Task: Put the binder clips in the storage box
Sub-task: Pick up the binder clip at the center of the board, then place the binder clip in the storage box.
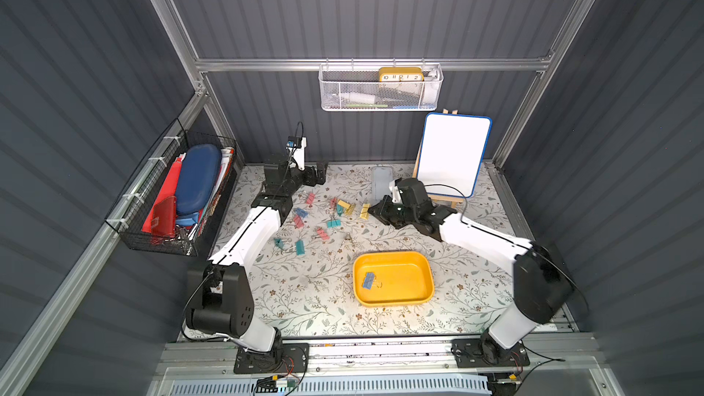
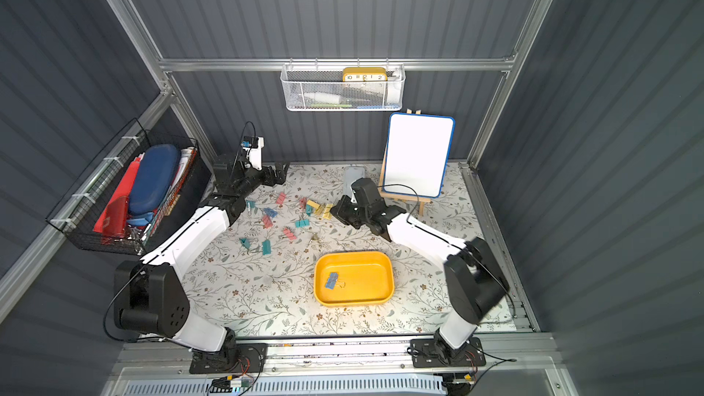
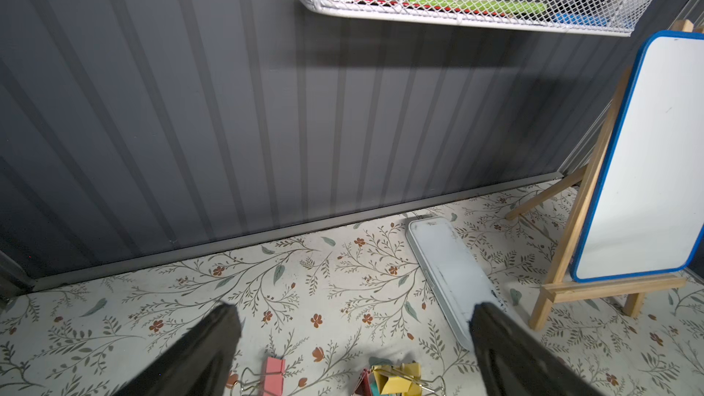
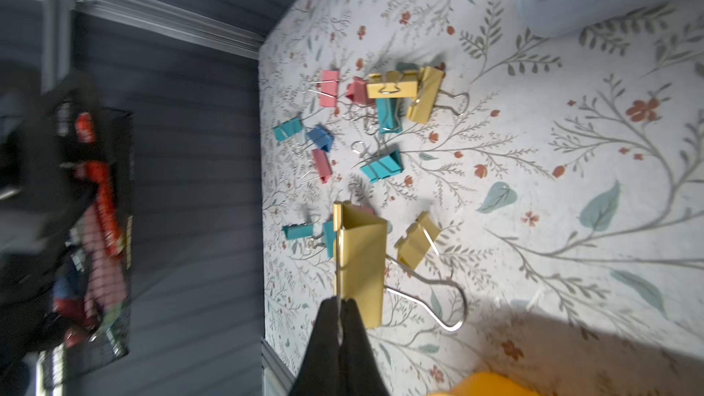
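Farthest left, the left gripper (image 1: pixel 321 173) hung spread wide. Loose binder clips (image 1: pixel 327 222) dotted mid-frame. Right of them, the right gripper (image 4: pixel 338 304) pinched the wire of a yellow binder clip (image 4: pixel 360 260). At lower centre, the yellow storage box (image 1: pixel 413 274) held one blue binder clip (image 1: pixel 368 280).

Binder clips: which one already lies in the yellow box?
The blue clip, alone inside the yellow box; all others are outside it.

Grey ribbed walls (image 1: pixel 362 5), floral tabletop (image 1: pixel 304 295), aluminium frame (image 1: pixel 266 65)
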You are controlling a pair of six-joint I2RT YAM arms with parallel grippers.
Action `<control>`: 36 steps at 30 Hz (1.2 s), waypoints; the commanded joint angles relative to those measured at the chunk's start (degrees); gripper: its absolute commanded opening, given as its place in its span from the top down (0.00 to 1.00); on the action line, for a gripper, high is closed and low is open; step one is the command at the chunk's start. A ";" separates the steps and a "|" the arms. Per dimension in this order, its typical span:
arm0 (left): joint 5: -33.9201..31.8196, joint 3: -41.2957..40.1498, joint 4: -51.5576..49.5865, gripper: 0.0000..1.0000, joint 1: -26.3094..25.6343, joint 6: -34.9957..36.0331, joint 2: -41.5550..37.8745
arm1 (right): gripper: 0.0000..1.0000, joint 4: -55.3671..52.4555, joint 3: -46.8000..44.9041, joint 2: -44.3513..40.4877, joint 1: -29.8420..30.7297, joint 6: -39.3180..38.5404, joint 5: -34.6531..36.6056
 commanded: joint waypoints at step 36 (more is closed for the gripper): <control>-12.66 2.80 -3.07 0.23 -10.28 10.02 7.80 | 0.41 -24.64 -16.03 -28.68 14.57 -20.69 33.27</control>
